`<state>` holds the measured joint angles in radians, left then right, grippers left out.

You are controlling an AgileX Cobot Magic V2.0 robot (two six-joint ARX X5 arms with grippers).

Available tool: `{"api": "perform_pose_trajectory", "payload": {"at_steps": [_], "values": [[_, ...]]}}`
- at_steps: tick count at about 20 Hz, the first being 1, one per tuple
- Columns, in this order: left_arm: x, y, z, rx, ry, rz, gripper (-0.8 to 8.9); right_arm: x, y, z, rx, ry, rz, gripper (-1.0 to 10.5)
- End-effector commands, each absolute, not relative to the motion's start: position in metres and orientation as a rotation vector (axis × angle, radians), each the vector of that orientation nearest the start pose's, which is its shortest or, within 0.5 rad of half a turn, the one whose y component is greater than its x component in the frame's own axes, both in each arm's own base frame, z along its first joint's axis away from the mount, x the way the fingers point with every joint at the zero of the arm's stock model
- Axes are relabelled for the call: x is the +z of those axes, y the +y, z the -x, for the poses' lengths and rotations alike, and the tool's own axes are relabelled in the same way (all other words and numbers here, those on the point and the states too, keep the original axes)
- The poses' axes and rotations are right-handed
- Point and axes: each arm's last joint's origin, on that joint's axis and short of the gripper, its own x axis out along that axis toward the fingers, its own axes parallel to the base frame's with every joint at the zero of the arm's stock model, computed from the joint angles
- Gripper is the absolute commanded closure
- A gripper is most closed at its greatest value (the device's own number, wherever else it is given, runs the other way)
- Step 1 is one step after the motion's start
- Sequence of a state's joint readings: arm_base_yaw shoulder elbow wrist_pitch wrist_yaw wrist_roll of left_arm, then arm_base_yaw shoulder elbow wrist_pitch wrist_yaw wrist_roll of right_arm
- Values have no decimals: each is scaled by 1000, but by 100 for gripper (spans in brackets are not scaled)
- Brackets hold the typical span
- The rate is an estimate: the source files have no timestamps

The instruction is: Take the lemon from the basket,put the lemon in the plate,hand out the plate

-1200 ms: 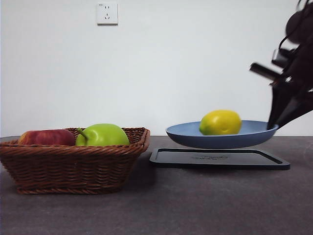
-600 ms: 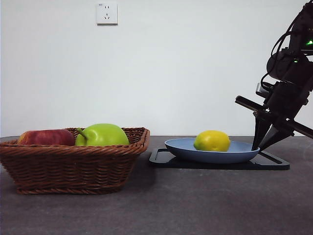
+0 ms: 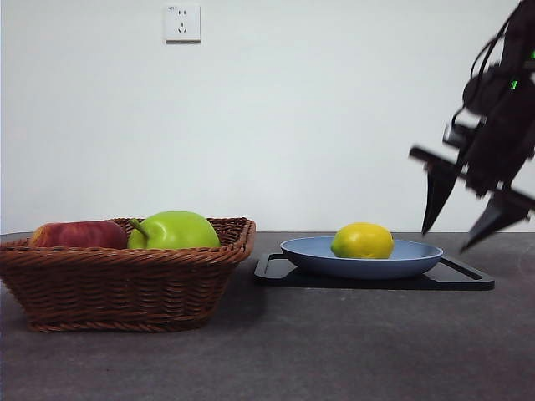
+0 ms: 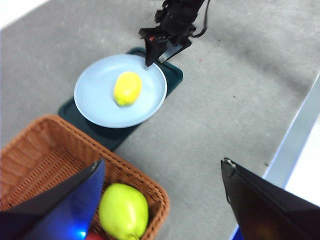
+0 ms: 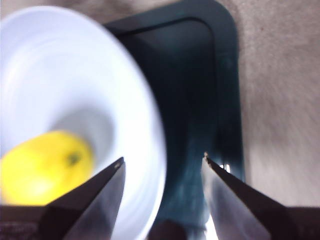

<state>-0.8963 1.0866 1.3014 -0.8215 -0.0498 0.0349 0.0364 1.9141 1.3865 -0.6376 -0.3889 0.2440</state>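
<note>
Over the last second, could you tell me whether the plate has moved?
Yes. The plate has come down onto the black tray, where earlier it hung above it, and the right end effector has let go, open.

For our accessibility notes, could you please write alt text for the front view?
A yellow lemon sits in a blue plate resting on a black tray, with the right gripper open just above the plate's rim. To the side, a wicker basket holds a green pear and a red apple.

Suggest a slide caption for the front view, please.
Lemon rests in the plate on the tray; open right gripper hovers beside.
</note>
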Motion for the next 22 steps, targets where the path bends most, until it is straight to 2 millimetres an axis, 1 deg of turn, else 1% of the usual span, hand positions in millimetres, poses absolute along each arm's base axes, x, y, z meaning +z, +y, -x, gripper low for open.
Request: {"api": "perform_pose_trajectory", "payload": {"at_steps": [1, 4, 6, 8, 10, 12, 14, 15, 18, 20, 22], "values": [[398, -160, -132, -834, 490, -344, 411, 216, 23, -381, 273, 1175, -354, 723], [400, -157, -137, -818, 456, -356, 424, 245, 23, -357, 264, 1204, -312, 809], [400, -154, -141, -805, 443, -374, 514, 265, 29, -341, 244, 1183, -231, 864], [400, -151, -145, -784, 442, -383, 685, 284, 38, -323, 263, 1132, -150, 910], [400, -146, -150, -757, 441, -394, 816, 299, 48, -302, 299, 1061, -96, 945], [397, -139, -157, -717, 454, -390, 807, 308, 58, -279, 347, 977, -70, 945], [386, -131, -165, -687, 499, -381, 807, 311, 65, -258, 392, 891, -50, 945], [378, -127, -170, -699, 529, -368, 807, 310, 67, -248, 399, 850, -37, 944], [345, -110, -179, -709, 573, -295, 807, 300, 70, -216, 366, 716, 19, 944], [324, -96, -178, -658, 555, -232, 807, 291, 71, -194, 349, 629, 43, 945], [306, -79, -172, -581, 507, -156, 807, 281, 69, -173, 323, 521, 47, 945]]}}
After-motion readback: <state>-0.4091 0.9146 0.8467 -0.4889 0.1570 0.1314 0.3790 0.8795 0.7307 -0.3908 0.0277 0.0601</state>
